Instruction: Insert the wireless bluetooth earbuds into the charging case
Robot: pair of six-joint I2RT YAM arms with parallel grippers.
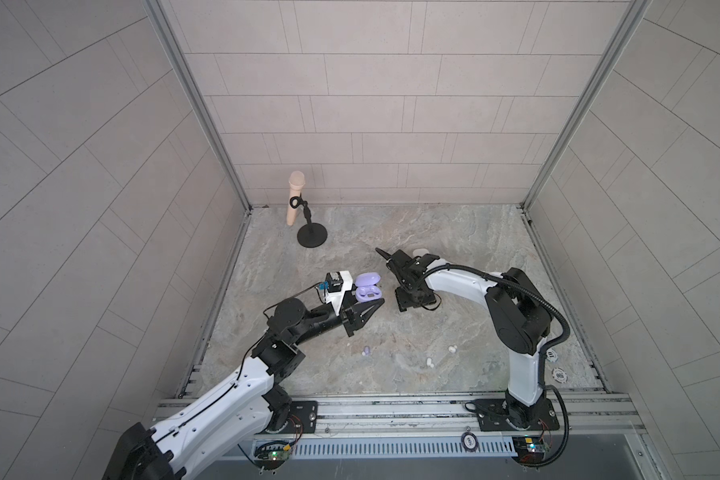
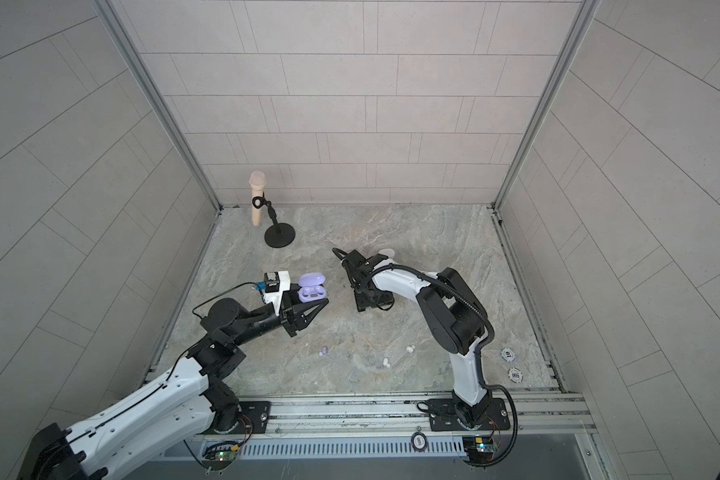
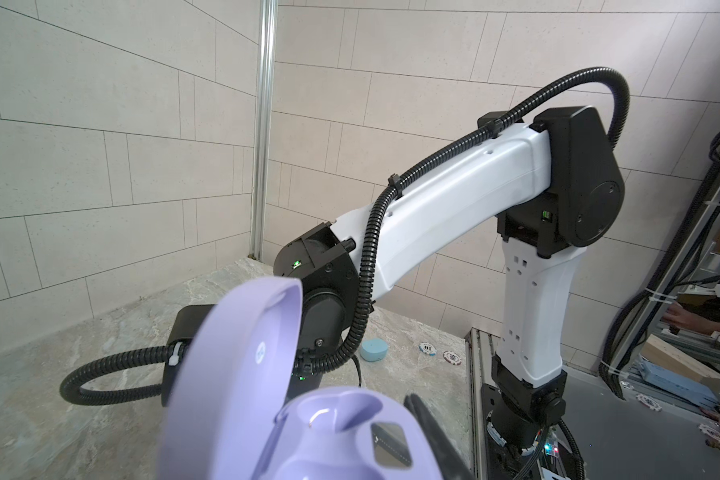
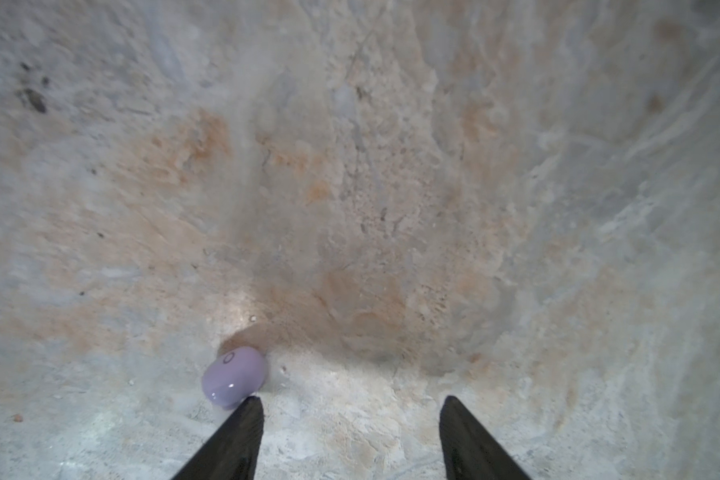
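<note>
Lilac charging case (image 1: pixel 368 289), lid open: clamped in left gripper (image 1: pixel 378 304). Lilac earbud (image 4: pixel 233 376): on table (image 4: pixel 391 166) near the case, ungrasped, at one fingertip of the spread right gripper (image 4: pixel 351 398). Step: pickup; next likely needs the jaws recentred astride the bud.

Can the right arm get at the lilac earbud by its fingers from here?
Probably yes, with a small shift. The right gripper is open over bare table, but the lilac earbud lies at the tip of one of the fingers, not inside the gap, so closing now would likely miss.

Lilac case (image 1: pixel 368 286); lilac earbud (image 4: pixel 233 377) (black ring mark); grey-tan marbled tabletop (image 1: pixel 433 232).
</note>
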